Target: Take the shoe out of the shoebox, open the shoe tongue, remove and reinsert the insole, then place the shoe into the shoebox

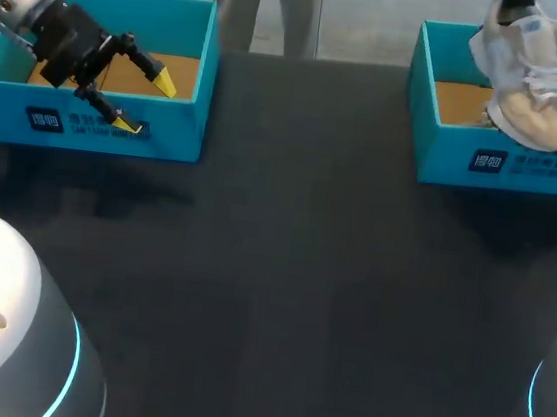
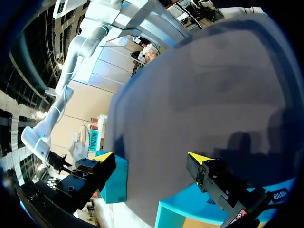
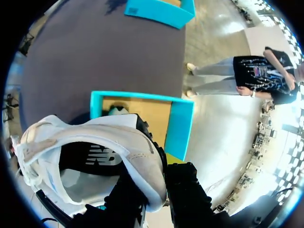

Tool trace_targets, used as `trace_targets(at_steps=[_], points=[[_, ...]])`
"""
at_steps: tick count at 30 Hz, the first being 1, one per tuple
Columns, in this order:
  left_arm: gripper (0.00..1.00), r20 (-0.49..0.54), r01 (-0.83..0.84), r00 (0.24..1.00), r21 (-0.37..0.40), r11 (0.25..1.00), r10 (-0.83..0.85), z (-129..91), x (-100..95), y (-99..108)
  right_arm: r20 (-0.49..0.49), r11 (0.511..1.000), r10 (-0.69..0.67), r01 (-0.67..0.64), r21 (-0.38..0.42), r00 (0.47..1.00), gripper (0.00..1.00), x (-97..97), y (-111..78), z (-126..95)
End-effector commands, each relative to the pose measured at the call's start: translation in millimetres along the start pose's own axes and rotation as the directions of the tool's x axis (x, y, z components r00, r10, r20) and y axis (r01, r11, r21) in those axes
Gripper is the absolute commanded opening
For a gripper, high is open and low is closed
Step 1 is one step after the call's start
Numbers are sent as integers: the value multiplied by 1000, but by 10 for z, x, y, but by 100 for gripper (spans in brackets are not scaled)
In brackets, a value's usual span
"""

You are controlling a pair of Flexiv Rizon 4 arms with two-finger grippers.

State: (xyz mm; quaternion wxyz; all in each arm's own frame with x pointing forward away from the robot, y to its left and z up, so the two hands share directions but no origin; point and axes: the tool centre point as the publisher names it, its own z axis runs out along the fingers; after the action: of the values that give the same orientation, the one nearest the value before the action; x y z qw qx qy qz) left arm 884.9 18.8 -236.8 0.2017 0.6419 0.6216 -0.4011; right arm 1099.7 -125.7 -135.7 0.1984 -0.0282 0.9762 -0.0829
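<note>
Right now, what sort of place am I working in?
Probably a robot test bench: a dark table, a teal left shoebox and right shoebox on it, and a white shoe held in my right gripper over the right one.

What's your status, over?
Left gripper open at the left shoebox. Right gripper shut on the shoe, above the right shoebox. No obstruction seen.

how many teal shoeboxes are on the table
2. The left shoebox sits at the table's far left, with the open left hand over it. The right shoebox sits at the far right, with the white shoe tilted above it.
</note>
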Motion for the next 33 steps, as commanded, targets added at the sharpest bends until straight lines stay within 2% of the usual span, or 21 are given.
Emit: trace_targets(at_steps=[1, 7, 13, 19, 26, 33], points=[[100, -2, 0, 1000, 0, 1000, 0, -3, 0, -3, -23, 1000, 4, -4, -6, 1000, 0, -156, -158, 164], [100, -2, 0, 1000, 0, 1000, 0, -3, 0, -3, -36, 1000, 13, -12, 27, 999, 0, -262, -378, 330], [100, -2, 0, 1000, 0, 1000, 0, -3, 0, -3, -60, 996, 88, -86, 32, 994, 0, -366, -582, 523], [100, -2, 0, 1000, 0, 1000, 0, -3, 0, -3, -88, 994, 95, -90, 61, 992, 0, -407, -770, 709], [100, -2, 0, 1000, 0, 1000, 0, -3, 0, -3, -88, 990, 129, -123, 68, 988, 0, -410, -995, 834], [100, -2, 0, 1000, 0, 1000, 0, -3, 0, -3, -85, 978, 207, -203, 58, 975, 0, -429, -1145, 864]])
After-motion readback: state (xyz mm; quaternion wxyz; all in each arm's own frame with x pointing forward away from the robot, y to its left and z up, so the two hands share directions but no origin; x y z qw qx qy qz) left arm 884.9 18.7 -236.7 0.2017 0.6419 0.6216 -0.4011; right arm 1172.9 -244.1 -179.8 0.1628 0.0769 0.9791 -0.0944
